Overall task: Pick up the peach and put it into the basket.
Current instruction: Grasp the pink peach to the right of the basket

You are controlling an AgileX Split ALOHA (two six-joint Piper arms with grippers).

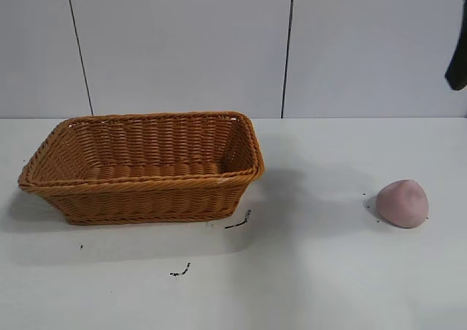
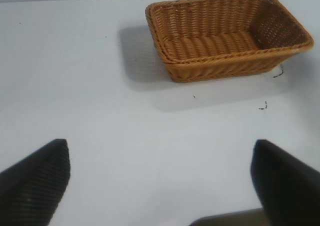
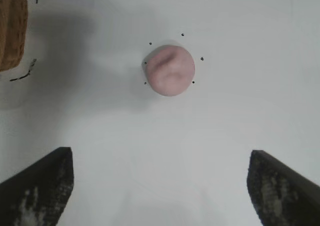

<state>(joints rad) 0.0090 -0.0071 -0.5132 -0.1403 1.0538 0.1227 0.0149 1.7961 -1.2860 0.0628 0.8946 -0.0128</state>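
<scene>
The peach (image 1: 402,204) sits alone on the table (image 1: 314,271), well to the right of the basket (image 1: 142,168) in the exterior view, blunt point up, nothing touching it. Tiny dark specks ring it on the white surface. Seen from the right wrist, the peach (image 3: 170,69) lies ahead of the right gripper (image 3: 160,186), whose fingers (image 3: 42,186) stand spread wide with only bare table between them. So this reads as the approach step: the gripper is above the fruit, not yet around it. From outside, just a dark sliver of the right arm (image 1: 457,52) shows at the edge, high above the peach.

Next move, as I judge it: bring the wide jaws forward and down until they straddle the peach, then close gently; that rounded lump could roll or squirt out if pinched off-centre.

The basket holds nothing, with a few dark scribbles (image 1: 239,222) on the table beside it. The left gripper (image 2: 160,186) hangs back from the basket, fingers parted, idle over bare table.
</scene>
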